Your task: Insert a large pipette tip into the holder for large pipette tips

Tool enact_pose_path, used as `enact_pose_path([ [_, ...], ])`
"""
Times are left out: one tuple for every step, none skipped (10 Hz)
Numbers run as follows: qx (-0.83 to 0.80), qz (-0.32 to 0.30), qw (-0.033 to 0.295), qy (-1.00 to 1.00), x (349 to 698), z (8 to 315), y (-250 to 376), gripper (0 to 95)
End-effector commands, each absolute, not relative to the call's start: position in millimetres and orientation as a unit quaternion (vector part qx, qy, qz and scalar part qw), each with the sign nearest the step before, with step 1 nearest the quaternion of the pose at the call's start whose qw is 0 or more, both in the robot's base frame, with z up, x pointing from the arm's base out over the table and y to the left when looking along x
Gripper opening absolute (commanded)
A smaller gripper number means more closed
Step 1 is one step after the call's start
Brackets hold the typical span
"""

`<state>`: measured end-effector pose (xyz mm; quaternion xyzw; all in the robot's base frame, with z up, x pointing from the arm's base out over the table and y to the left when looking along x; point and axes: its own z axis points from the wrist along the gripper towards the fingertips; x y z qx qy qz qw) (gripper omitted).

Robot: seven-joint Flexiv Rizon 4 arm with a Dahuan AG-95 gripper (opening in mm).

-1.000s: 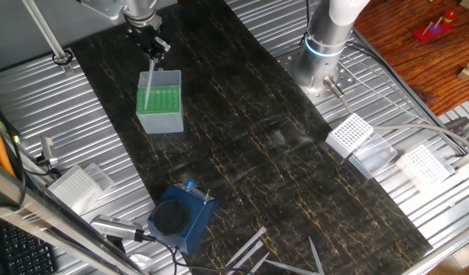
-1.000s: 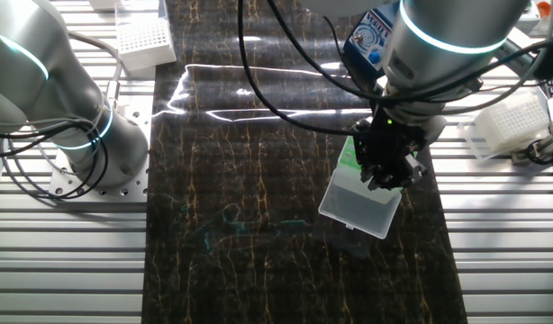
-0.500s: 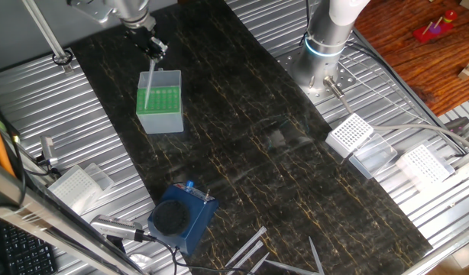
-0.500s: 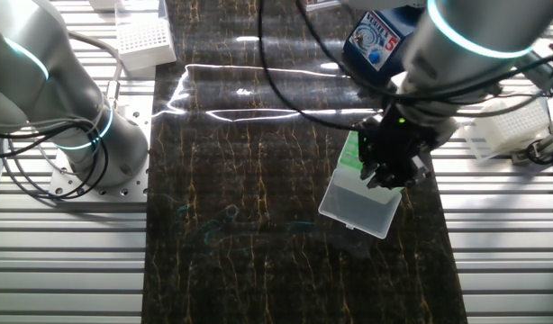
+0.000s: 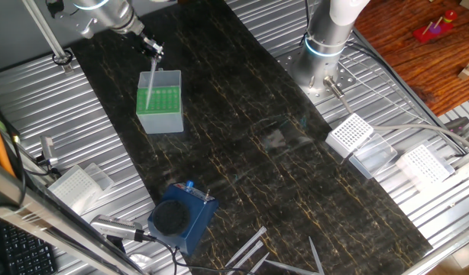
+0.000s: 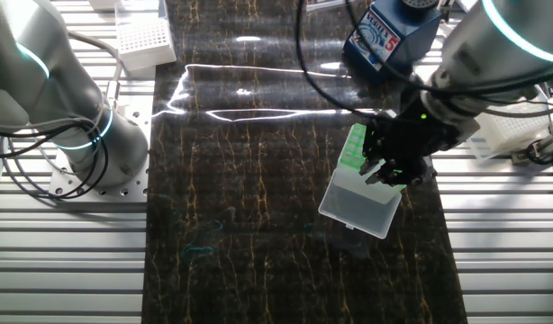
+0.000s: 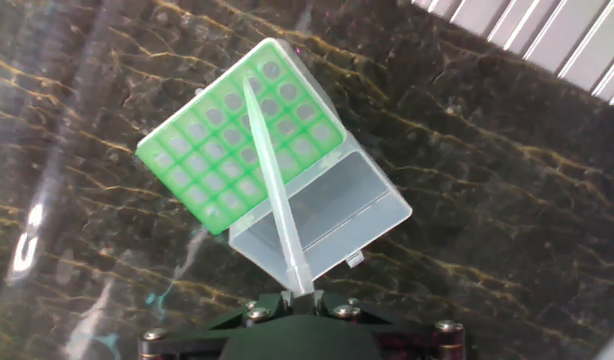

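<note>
Fingertips [image 7: 292, 296] in view near bottom edge of hand view; gripper [image 5: 153, 50] closed on wide end of large pipette tip [image 7: 270, 180]. Tip slants down w/ point over green grid of holder for large pipette tips [image 5: 160, 101]; can't tell if it's in a hole. Arm hides part of holder in other fixed view. Nearby: dark blue block [image 5: 181, 215], white racks [image 5: 350, 134], loose tips [image 5: 253, 248] at front edge.
</note>
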<state>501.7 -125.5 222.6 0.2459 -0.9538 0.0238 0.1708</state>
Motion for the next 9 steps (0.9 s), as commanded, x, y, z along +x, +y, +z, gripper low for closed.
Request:
enact_pose_path([
  [0.251,0.049,0.008,-0.967,497.8,224.1,-124.4,0.0],
  [0.252,0.052,-0.003,-0.966,497.8,224.2,-124.3,0.0],
  [0.252,0.056,-0.015,-0.966,497.8,224.2,-124.3,0.0],
  [0.263,0.060,-0.020,-0.963,497.7,224.3,-124.3,0.0],
  [0.274,0.060,-0.023,-0.960,497.3,225.0,-123.5,0.0],
  [0.283,0.060,-0.022,-0.957,497.2,225.5,-123.0,19.0],
  [0.296,0.061,-0.020,-0.953,497.6,225.8,-122.3,38.0],
  [0.297,0.062,-0.020,-0.953,497.7,225.8,-122.1,38.0],
  [0.304,0.063,-0.018,-0.951,498.8,224.9,-121.0,38.0],
])
